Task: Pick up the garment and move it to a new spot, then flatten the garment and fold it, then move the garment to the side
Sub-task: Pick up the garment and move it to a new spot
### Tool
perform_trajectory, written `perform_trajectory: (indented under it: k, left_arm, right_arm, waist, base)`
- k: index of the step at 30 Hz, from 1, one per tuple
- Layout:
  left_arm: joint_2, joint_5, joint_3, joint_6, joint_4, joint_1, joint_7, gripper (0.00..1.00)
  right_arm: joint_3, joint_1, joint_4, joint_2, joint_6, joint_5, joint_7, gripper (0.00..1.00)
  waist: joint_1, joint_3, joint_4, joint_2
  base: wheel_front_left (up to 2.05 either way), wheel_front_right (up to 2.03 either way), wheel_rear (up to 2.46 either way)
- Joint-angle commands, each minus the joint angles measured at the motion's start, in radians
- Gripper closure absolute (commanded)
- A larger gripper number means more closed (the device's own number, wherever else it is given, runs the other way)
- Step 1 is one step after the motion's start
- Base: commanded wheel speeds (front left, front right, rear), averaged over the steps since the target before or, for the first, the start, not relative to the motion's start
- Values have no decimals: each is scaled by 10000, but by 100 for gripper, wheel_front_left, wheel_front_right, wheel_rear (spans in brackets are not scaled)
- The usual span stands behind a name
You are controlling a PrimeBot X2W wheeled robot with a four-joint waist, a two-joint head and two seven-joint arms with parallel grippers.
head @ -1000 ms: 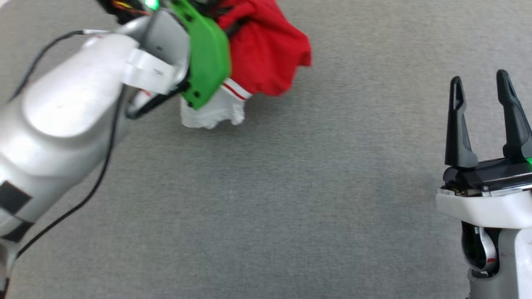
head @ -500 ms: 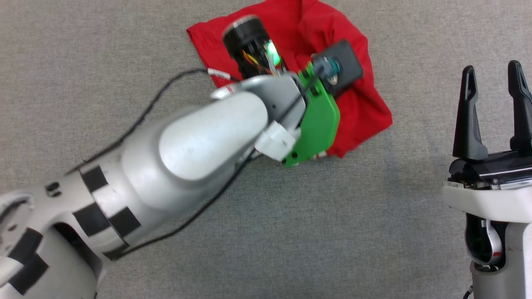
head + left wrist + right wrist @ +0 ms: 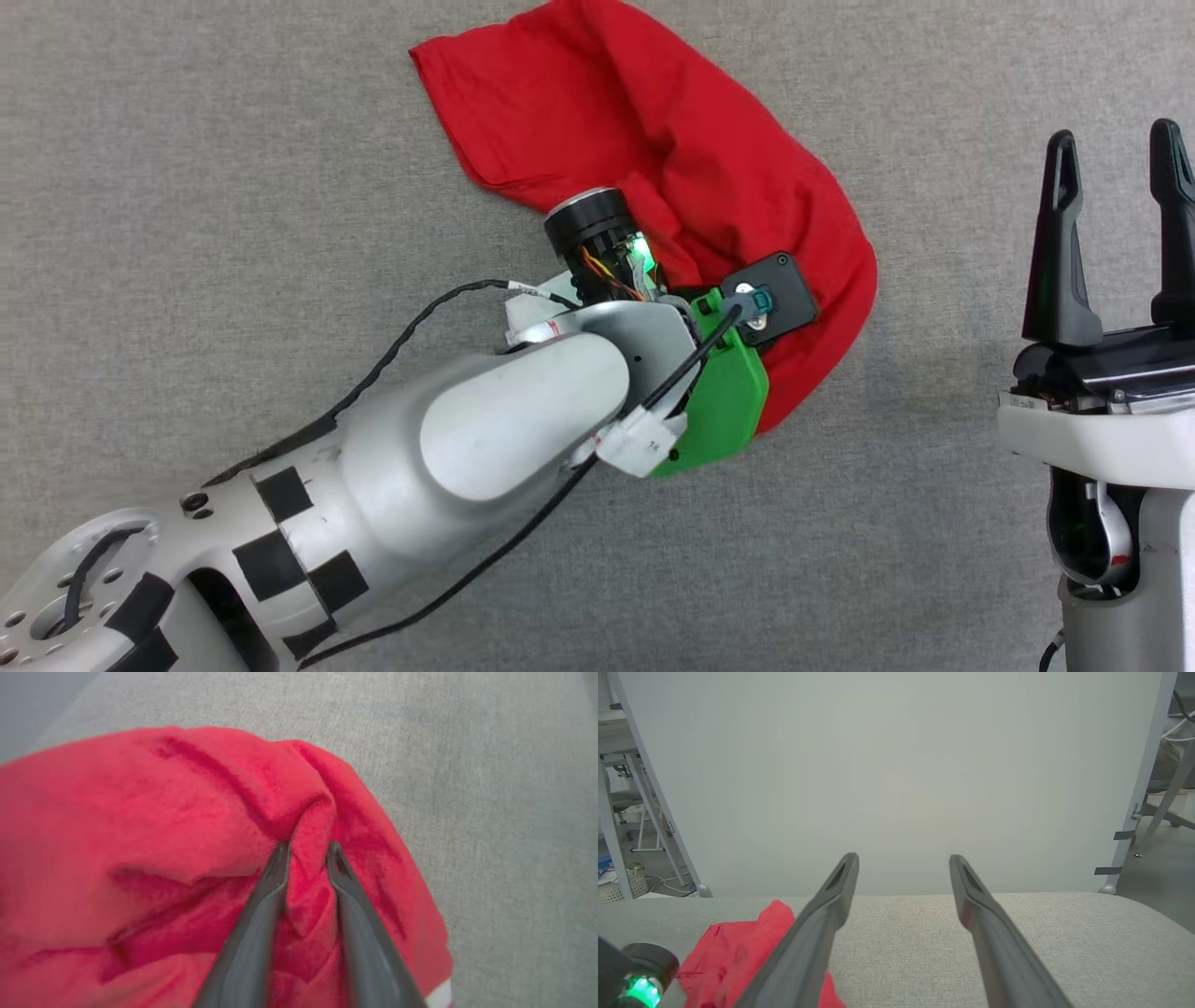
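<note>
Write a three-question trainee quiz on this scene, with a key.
1. True or false: the right tool grips the red T-shirt.
2. At the left tool, what sits between the two fingers? A) a fold of red fabric B) a white sleeve C) nothing
3. What does the red T-shirt lie on?

Key
1. False: it stands open, apart from the shirt.
2. A
3. A grey fabric surface.
</note>
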Motion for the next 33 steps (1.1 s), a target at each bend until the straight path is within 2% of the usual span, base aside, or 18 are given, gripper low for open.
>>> perform_trajectory:
  k: [1,5,7,10,13,17,21,27,33]
  left_arm:
    - [-98,289,-40,-29,261,-173,-629,0]
    - [-360,291,123,-25,1036,-311,-2655,0]
    - [-493,332,315,120,1323,-207,-3430,0]
    - [-568,425,535,551,1558,73,-4305,0]
    - [-479,503,903,1202,1612,490,-4845,0]
    - [-182,545,1695,2103,1306,1333,-5072,0]
    - [308,986,2928,2920,307,2491,-5087,0]
    - [1009,1886,4834,3812,-1051,4556,-5090,0]
    - [1378,2729,6701,4500,-2000,6663,-5091,0]
  right_arm:
    - [-21,50,44,0,-7,3,-88,0]
    - [-107,368,139,1,-7,-26,-88,0]
    - [-135,551,195,1,-7,-45,-88,0]
    - [-174,805,286,1,-7,-82,-88,0]
    - [-194,1035,373,1,-7,-121,-88,0]
    - [-300,1288,428,1,-7,-135,-88,0]
    - [-394,1553,488,1,-7,-155,-88,0]
    - [-452,1900,643,1,-7,-200,-88,0]
    - [-466,2134,843,1,-7,-285,-88,0]
  waist:
    - [0,-374,244,-1]
    - [0,-980,559,-1]
    - [0,-1294,718,-1]
    - [0,-1740,961,-1]
    - [0,-2171,1196,-1]
    - [0,-2662,1418,-1]
    - [0,-3031,1610,-1]
    - [0,-3490,1797,-1]
    - [0,-3836,1898,-1]
  base:
    - [0,0,0]
    - [0,0,0]
    - [0,0,0]
    - [0,0,0]
    - [0,0,0]
    - [0,0,0]
    - [0,0,0]
    - [0,0,0]
    - [0,0,0]
